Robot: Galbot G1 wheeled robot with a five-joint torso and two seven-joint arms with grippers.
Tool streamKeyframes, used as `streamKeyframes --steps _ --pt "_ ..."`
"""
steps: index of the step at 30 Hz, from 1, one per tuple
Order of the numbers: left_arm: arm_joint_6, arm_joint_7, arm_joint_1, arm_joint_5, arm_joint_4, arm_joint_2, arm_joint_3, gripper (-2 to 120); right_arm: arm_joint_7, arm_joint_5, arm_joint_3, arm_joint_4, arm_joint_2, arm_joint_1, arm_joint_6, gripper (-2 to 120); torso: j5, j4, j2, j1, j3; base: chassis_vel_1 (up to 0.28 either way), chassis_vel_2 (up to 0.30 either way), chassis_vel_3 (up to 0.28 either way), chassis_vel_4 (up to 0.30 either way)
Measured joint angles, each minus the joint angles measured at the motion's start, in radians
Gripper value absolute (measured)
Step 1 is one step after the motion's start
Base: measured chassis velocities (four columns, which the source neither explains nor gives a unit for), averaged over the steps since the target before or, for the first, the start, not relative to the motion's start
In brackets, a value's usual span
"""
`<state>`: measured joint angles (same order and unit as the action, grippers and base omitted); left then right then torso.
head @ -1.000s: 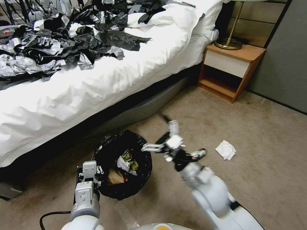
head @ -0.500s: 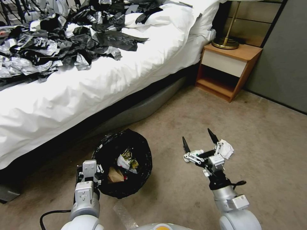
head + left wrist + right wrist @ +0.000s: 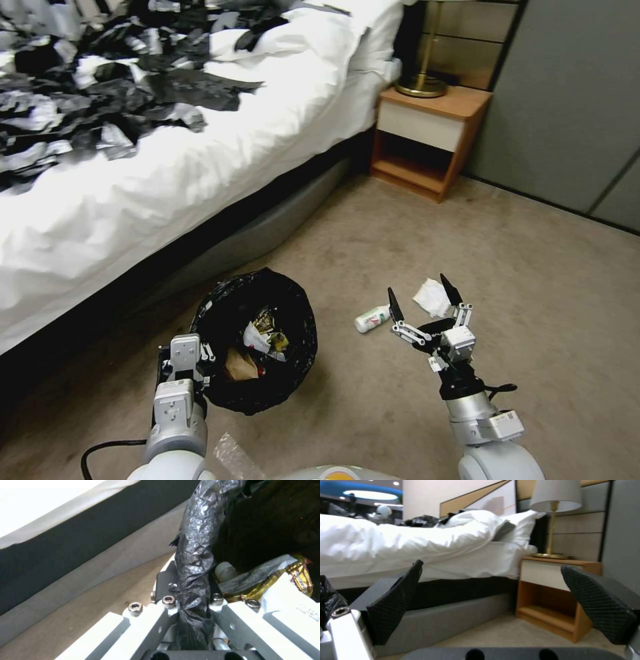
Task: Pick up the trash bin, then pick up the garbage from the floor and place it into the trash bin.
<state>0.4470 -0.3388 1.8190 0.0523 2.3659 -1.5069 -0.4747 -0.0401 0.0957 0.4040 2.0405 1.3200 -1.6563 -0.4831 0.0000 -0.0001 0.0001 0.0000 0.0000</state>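
Since half a second ago the whole head view has swung right (the camera, not the room, has moved), and a small plastic bottle point(image 3: 372, 319) now lies uncovered on the carpet where the right arm hid it before. Along the left side runs the bed point(image 3: 200, 153), its white cover strewn with black-and-silver plastic sheets point(image 3: 100, 93); a wooden nightstand point(image 3: 427, 140) stands at the bed's head corner with a brass lamp point(image 3: 423, 83) on it. On the carpet beside the bed's lower edge sits the trash bin point(image 3: 257, 400), mouth upward, wrappers and a brown bag inside. The left gripper point(image 3: 195, 605) is clamped on the bin's left rim, pinching the black bag between its fingers. The right gripper point(image 3: 425, 301) hovers with fingers spread wide and tips pointing away from the robot. The bottle lies on its side, long axis running left to right, cap end away from the bin. A white tissue point(image 3: 432, 297) lies just beside it, between the spread fingertips.
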Motion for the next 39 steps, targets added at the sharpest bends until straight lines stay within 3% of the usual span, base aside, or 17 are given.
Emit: streamKeyframes --steps 29,39 --pt "0.005 -0.011 -0.011 -0.031 0.002 0.001 0.004 0 -0.007 0.000 -0.005 -0.001 0.004 0.008 0.018 100 0.0000 0.0001 0.000 0.000 0.000 -0.011 -0.010 -0.012 -0.011" --pt "-0.002 -0.011 -0.003 -0.028 0.004 0.002 0.004 0 -0.009 0.001 -0.007 0.003 0.004 0.002 0.019 100 -0.0001 0.0002 0.000 0.000 0.000 -0.123 0.113 0.128 -0.124"
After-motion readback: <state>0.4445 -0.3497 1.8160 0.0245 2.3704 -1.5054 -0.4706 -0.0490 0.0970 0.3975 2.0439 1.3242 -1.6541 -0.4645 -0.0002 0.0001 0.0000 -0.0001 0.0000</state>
